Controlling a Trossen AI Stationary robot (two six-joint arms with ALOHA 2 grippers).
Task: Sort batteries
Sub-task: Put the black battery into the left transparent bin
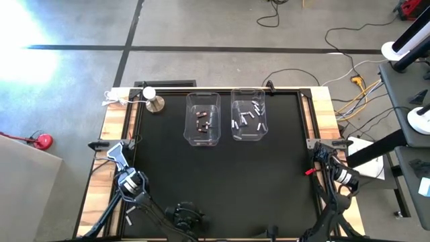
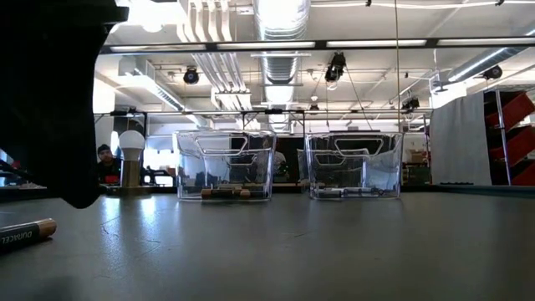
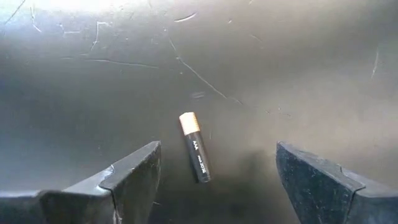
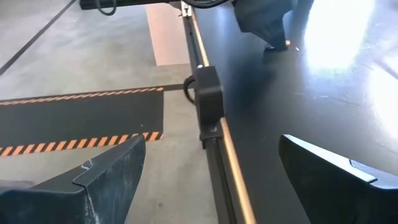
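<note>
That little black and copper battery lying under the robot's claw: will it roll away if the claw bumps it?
Probably. The battery is a smooth cylinder lying on its side on the flat black table, so a sideways nudge would likely roll it. It looks rigid, so the open left gripper shouldn't crush it, though the slick casing might slip.

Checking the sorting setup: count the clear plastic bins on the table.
2. The left bin holds dark batteries; the right bin, beside it, holds white batteries. Both stand at the table's far side.
</note>
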